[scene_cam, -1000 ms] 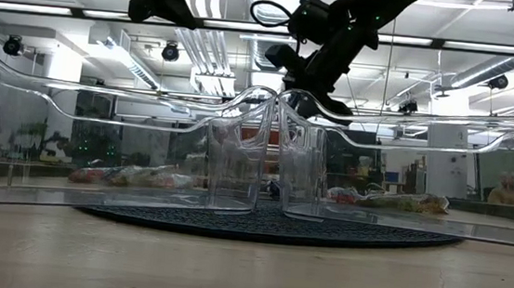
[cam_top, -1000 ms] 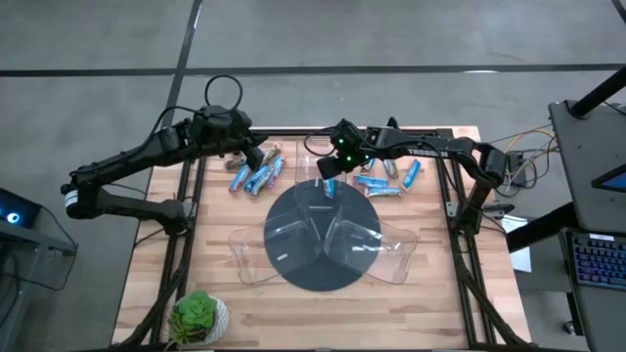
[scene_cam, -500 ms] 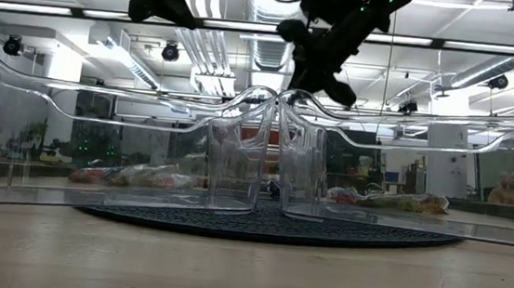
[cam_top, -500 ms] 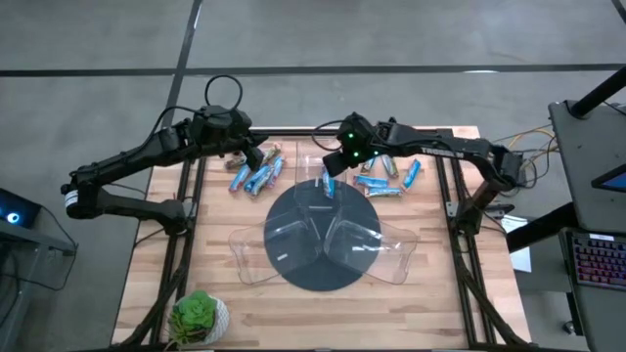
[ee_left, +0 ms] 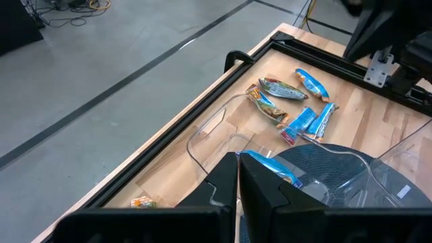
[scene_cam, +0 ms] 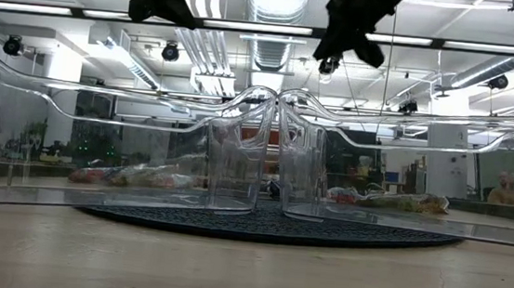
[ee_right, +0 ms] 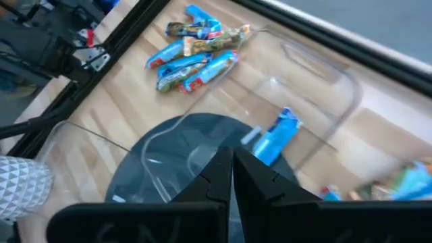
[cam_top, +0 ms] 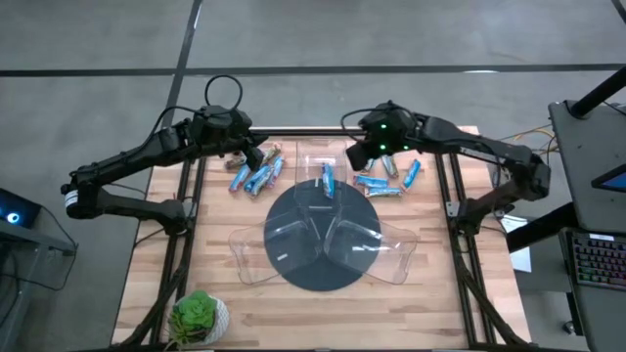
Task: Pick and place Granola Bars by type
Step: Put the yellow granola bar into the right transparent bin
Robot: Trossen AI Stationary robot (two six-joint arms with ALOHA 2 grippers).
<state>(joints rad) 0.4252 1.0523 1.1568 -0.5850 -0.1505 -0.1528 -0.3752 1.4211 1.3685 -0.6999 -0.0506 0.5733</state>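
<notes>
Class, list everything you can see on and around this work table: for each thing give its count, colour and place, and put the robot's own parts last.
Granola bars, left pile: several, mostly blue, some tan; table's far left part.
Granola bars, right pile: several, mostly blue; far right part.
Blue bar: one; inside the far clear tray.
Clear trays: three, see-through; fanned around the mat.
Round mat: one, dark; table centre.
Potted plant: one, green; near left corner.
Wooden table: one, light wood.
Left gripper: one, dark, shut; above the left pile.
Right gripper: one, dark, shut, empty; above the right pile's edge.
</notes>
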